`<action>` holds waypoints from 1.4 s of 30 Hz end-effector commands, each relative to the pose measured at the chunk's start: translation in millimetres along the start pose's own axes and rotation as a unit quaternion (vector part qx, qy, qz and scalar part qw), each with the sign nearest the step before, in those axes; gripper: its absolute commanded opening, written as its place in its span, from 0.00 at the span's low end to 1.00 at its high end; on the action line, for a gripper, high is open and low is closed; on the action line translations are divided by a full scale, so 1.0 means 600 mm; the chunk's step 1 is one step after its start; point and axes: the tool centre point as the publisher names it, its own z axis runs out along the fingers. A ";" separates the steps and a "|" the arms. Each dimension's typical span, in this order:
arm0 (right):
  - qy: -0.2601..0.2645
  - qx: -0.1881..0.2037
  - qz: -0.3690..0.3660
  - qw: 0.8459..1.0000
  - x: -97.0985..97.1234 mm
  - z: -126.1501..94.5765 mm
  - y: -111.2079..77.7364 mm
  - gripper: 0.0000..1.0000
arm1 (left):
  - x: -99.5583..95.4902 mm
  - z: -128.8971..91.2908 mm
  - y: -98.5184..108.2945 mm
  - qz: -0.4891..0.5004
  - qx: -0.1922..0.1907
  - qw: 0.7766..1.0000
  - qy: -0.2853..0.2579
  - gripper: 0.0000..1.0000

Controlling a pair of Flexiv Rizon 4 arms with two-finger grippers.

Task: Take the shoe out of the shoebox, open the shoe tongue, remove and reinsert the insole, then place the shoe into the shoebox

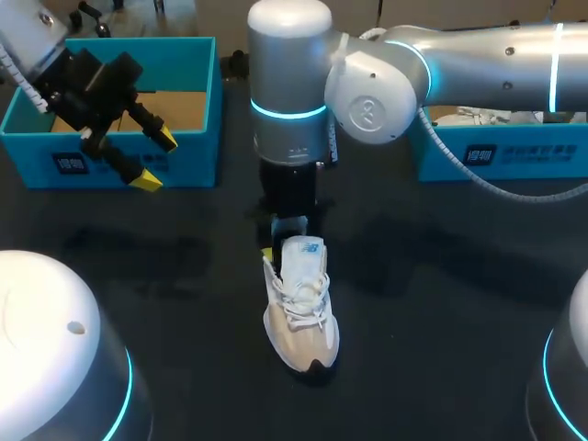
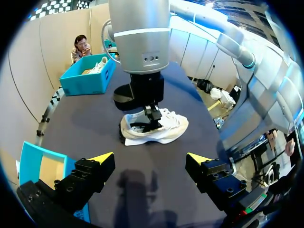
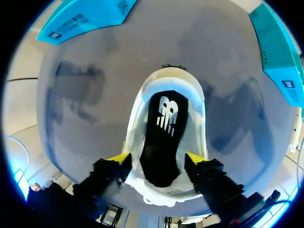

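The shoe (image 1: 301,308) stands upright near the middle of the dark table (image 1: 441,303), toe towards 6 o'clock and heel towards 12. The right gripper (image 3: 157,160) comes straight down over the heel. Its yellow tips sit either side of the collar, though whether they touch it is hard to judge. The black insole (image 3: 161,137) lies flat inside the shoe, between those tips. At about 10 o'clock sits the blue shoebox (image 1: 197,165). The left gripper (image 1: 156,160) hangs over its front wall, spread wide and holding nothing. A second blue box (image 1: 514,156) sits at 2 o'clock.
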 end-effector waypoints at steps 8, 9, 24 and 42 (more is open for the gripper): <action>-0.001 -0.004 -0.005 1.000 0.004 0.008 0.005 1.00 | 0.000 -0.001 0.001 0.000 -0.001 1.000 0.000 1.00; -0.003 -0.006 -0.004 1.000 0.004 0.005 0.004 1.00 | 0.000 -0.001 0.001 0.000 -0.001 1.000 0.000 1.00; -0.026 -0.016 0.010 0.999 0.016 -0.028 -0.018 1.00 | 0.000 -0.001 0.001 0.000 -0.001 1.000 0.000 1.00; -0.076 -0.068 0.031 0.994 0.007 -0.073 -0.023 1.00 | 0.000 -0.001 0.001 0.000 -0.001 1.000 0.000 1.00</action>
